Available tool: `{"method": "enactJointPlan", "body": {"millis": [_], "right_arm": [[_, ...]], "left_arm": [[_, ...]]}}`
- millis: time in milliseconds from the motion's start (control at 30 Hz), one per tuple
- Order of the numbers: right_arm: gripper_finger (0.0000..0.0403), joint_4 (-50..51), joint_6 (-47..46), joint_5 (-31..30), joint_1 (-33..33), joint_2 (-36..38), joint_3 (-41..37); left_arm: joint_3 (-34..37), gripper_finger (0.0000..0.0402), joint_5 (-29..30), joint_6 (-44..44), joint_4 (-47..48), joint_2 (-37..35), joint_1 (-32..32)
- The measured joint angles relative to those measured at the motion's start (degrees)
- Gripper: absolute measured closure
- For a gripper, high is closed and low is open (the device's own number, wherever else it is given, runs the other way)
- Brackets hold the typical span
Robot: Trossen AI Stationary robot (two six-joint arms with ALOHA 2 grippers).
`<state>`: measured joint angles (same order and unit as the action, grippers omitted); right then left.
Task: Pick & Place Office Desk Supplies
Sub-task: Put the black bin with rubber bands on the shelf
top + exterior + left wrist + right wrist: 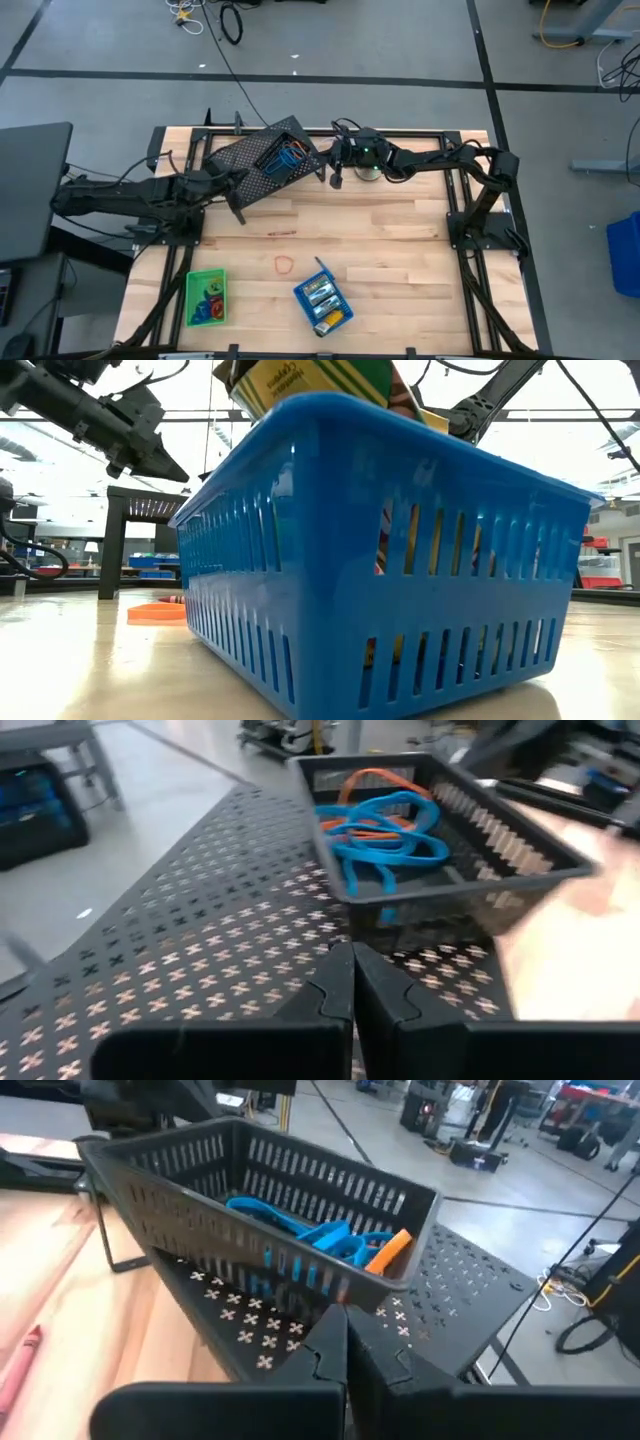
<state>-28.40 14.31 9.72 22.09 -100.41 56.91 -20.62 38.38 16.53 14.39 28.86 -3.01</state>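
Observation:
A small black mesh tray (287, 152) holding blue and orange elastic loops (385, 830) rests on the large black mesh rack (255, 165) at the table's far side. My left gripper (352, 970) is shut just over the rack's perforated top, left of the tray. My right gripper (345, 1330) is shut at the rack's right edge, close to the tray (270, 1210). Near the front, a blue tray (322, 303) holds crayon boxes (300, 380) and a green tray (206, 297) holds small items. A red loop (284, 264) lies on the wood. My left gripper's shut fingertips (340, 982) hover right at the rack's perforated top (250, 940); I cannot tell whether they touch it. My right gripper's shut fingertips (330, 1342) stand at the rack's top (250, 1330) in front of the small tray; touching or not, I cannot tell.
A silver dome-shaped thing (368, 172) sits under my right arm at the far side. A red crayon (282, 234) lies on the bare wood mid-table. An orange loop (155, 610) lies beyond the blue tray (380, 560). Metal frame rails (470, 230) run along the table's sides.

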Motion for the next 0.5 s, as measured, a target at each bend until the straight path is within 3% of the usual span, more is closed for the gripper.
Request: {"method": "enactJointPlan", "body": {"millis": [333, 500], "right_arm": [[0.0403, 1.46, 1.28, 0.15, -0.54, -0.65, 2.11], [0.0403, 1.83, 1.67, -4.31, -1.33, -0.65, 2.10]], "left_arm": [[0.00, 0.0401, 0.75, 0.44, -3.63, 4.51, -7.42], [0.00, 0.0401, -6.14, -1.74, -7.36, 8.04, -10.83]]}}
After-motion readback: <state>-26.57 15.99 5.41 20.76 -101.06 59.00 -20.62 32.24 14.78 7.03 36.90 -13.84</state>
